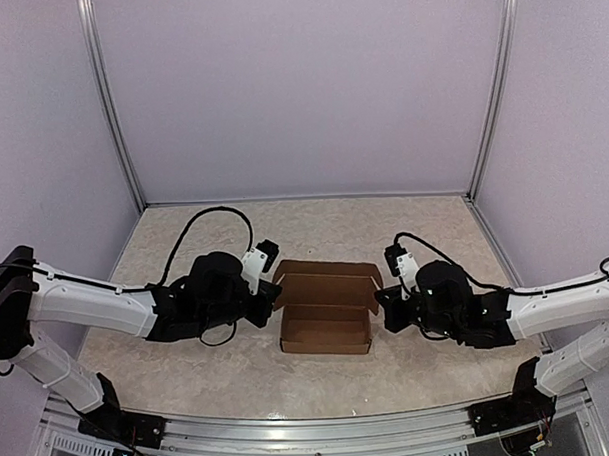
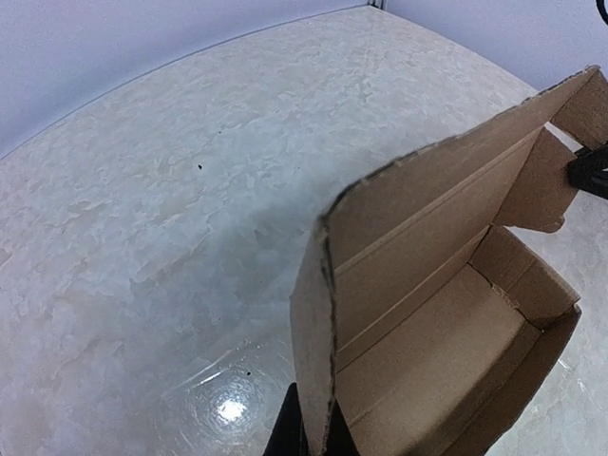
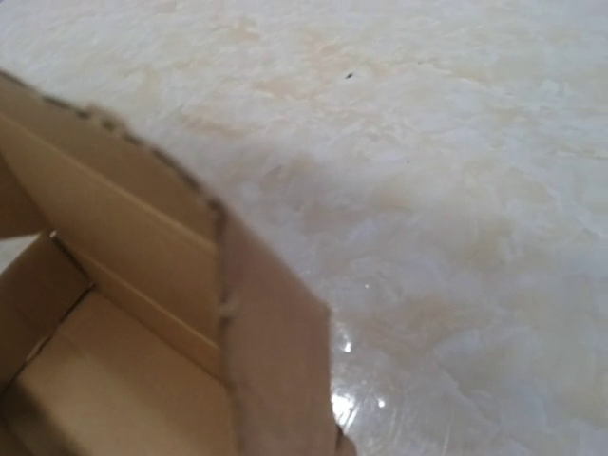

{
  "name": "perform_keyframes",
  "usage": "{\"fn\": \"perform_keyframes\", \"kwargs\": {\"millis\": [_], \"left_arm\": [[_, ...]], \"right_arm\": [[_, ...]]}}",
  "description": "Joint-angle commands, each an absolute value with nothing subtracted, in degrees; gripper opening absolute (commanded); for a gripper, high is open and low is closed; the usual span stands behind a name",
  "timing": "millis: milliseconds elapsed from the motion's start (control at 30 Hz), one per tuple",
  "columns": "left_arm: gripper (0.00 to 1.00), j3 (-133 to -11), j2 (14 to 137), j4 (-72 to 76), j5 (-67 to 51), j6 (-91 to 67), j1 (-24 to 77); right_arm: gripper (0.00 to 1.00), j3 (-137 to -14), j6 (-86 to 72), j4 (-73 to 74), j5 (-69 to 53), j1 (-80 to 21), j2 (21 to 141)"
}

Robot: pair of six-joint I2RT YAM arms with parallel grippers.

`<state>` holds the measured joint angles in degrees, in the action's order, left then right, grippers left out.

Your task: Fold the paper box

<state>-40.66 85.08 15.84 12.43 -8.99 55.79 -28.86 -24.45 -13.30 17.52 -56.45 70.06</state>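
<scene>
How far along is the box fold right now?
Done: the box has its tray walls up. In hand: the left gripper is shut on the left flap of the lid; the right gripper, shut, seems to pinch the right flap. Left: the lid stands open, so the flaps need tucking and the lid needs closing.

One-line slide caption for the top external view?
Jaws of the left arm and right arm grip the open paper box by its lid's side flaps.

We see the paper box [image 1: 325, 318], brown, open-topped with its lid raised, between the left claw [image 1: 275, 295] and the right claw [image 1: 381, 297].
</scene>
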Motion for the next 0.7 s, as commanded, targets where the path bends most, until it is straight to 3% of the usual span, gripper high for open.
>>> {"fn": "perform_keyframes", "kwargs": {"millis": [0, 667], "left_arm": [[0.00, -42.08, 84.90, 16.40, 13.36, -12.08, 57.95], [0.00, -42.14, 87.42, 18.03, 17.30, -22.25, 62.52]], "right_arm": [[0.00, -28.31, -29.01, -18.88, 26.75, -60.64, 72.79], [0.00, -31.47, -32.96, -20.17, 43.47, -73.26, 82.50]]}}
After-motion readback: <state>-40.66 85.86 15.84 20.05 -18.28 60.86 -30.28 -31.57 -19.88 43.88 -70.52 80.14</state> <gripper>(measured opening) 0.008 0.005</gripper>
